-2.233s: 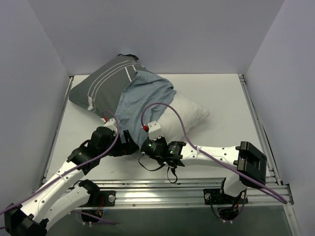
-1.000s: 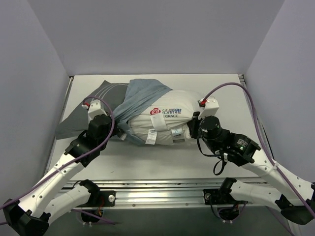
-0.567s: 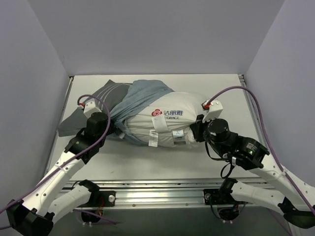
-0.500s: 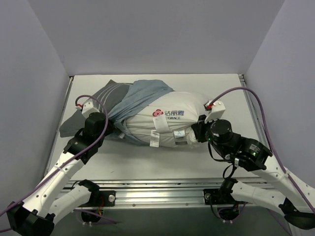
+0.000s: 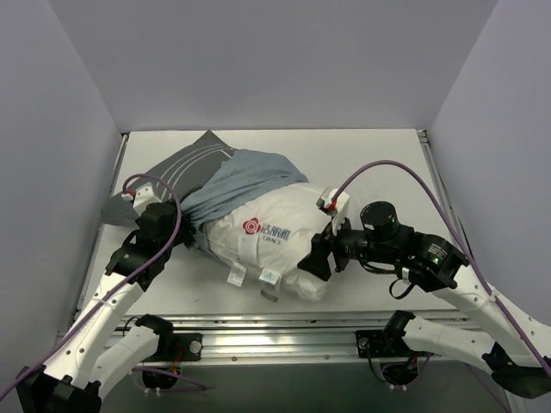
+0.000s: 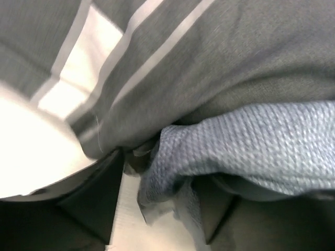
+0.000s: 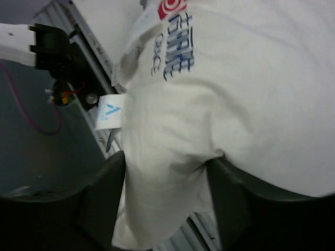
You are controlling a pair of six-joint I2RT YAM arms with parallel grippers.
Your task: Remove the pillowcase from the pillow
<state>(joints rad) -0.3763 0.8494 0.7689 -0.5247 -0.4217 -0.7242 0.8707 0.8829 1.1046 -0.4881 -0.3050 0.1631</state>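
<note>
The soft cloth pillowcase [image 5: 185,168] is dark grey outside with thin and wide white stripes, lighter blue-grey inside. The puffy plain white pillow [image 5: 297,215] carries a red logo [image 5: 250,226] and blue lettering [image 5: 277,233].

White table [image 5: 387,163] between pale walls [image 5: 275,60], metal rail [image 5: 284,331], perhaps aluminium, along near edge

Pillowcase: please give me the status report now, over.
Left gripper open, pillowcase edge loose between fingers. Right gripper around pillow fold, grip unclear. Pillowcase covers only pillow's left end. No obstacle seen.
</note>
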